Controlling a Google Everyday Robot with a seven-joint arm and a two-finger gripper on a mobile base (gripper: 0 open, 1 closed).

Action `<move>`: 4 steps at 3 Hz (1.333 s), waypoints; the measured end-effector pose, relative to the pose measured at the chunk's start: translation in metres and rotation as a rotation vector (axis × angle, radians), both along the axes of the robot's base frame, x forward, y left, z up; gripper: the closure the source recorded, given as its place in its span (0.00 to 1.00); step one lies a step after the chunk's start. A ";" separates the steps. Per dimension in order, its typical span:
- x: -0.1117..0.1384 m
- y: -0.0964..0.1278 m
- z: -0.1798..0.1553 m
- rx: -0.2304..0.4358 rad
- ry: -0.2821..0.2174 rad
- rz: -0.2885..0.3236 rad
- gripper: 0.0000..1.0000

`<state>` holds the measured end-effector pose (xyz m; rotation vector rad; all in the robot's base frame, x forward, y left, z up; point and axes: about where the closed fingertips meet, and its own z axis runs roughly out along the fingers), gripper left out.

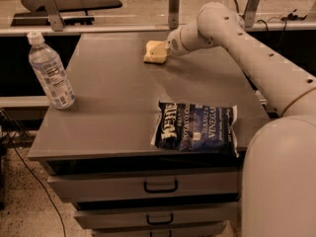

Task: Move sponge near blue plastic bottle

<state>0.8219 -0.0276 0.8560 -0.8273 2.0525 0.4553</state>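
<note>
Sponge point(153, 52) and blue plastic bottle point(49, 73) sat well apart on table point(113, 98): bottle upright at left edge; sponge near far edge's middle, gripper point(165, 55) touching its right side, grasp could not be told; chip bag point(195, 130) flat near front-right corner.

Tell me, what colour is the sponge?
The sponge is pale yellow, shown in the camera view. The hand sits against it, far back on the table.

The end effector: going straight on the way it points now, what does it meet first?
Probably the sponge, lying directly at the tip of the end effector, at the far side of the table. Whether they already touch is unclear.
</note>
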 end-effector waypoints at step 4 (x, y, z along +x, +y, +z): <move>-0.095 0.020 0.097 0.013 -0.149 0.224 1.00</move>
